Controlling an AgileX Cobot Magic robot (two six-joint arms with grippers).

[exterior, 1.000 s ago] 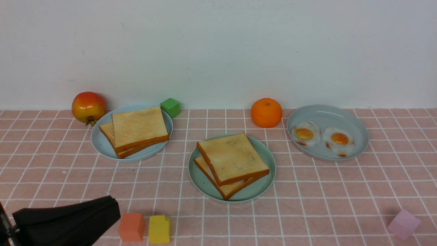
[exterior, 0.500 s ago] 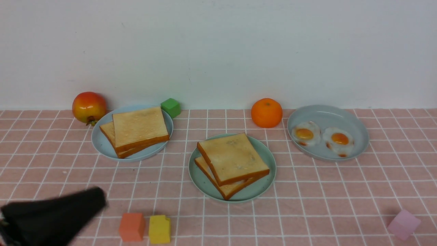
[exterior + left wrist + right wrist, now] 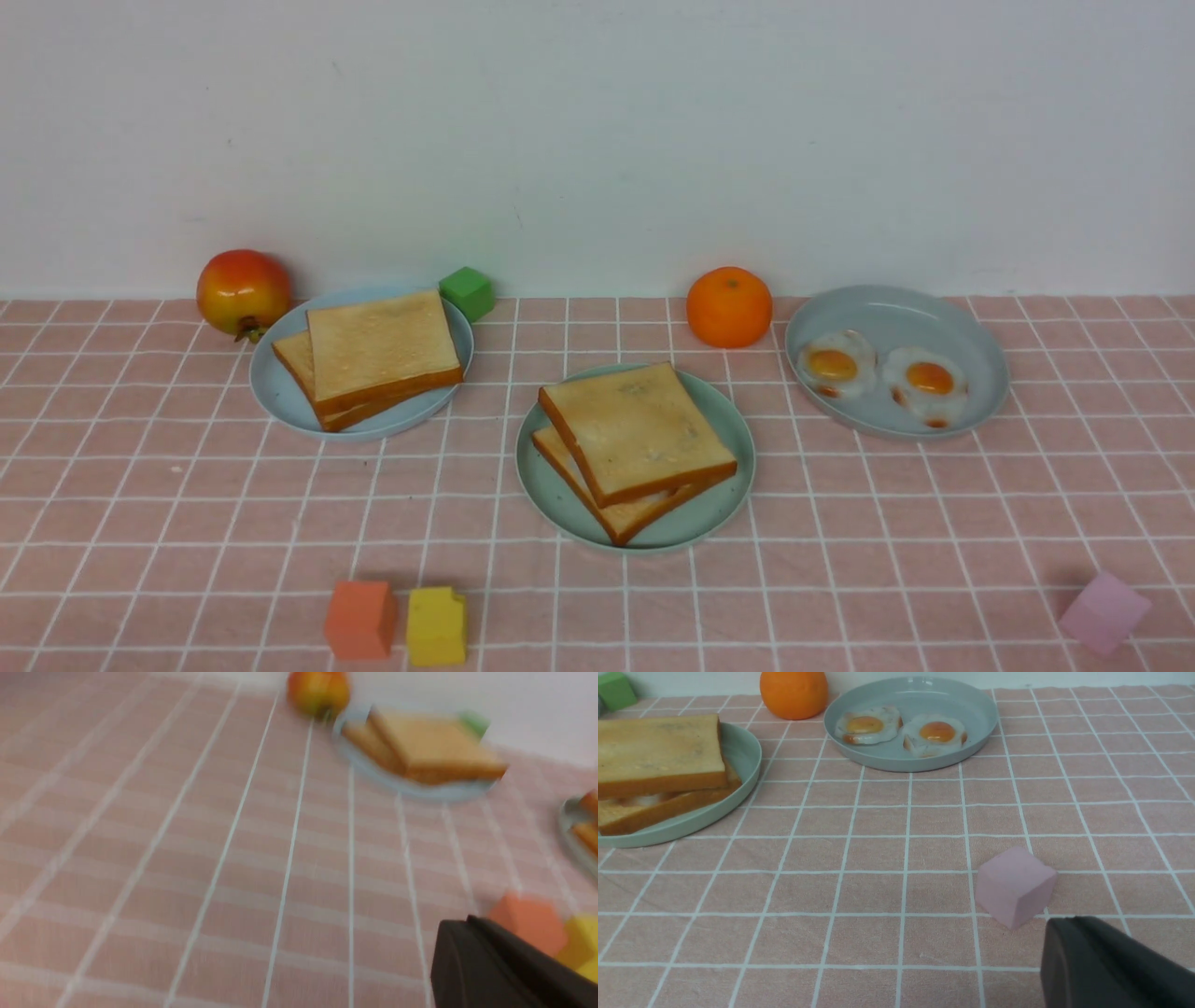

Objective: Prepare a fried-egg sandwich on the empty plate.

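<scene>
The mint plate (image 3: 724,509) sits mid-table and holds the sandwich (image 3: 633,448): 2 toast slices stacked askew, with a sliver of white, the fried egg (image 3: 642,799), showing between them in the right wrist view. To the left, a pale blue plate (image 3: 271,397) carries 2 more toast slices (image 3: 378,353), with a pomegranate (image 3: 242,291) and green cube (image 3: 467,292) beside it. To the right, a grey dish (image 3: 896,308) holds 2 eggs (image 3: 879,371), side by side, an orange (image 3: 728,307) just left of it. Both grippers are out of the front view; the left gripper (image 3: 472,938) and right gripper (image 3: 1073,938) are each closed and hold nothing.
</scene>
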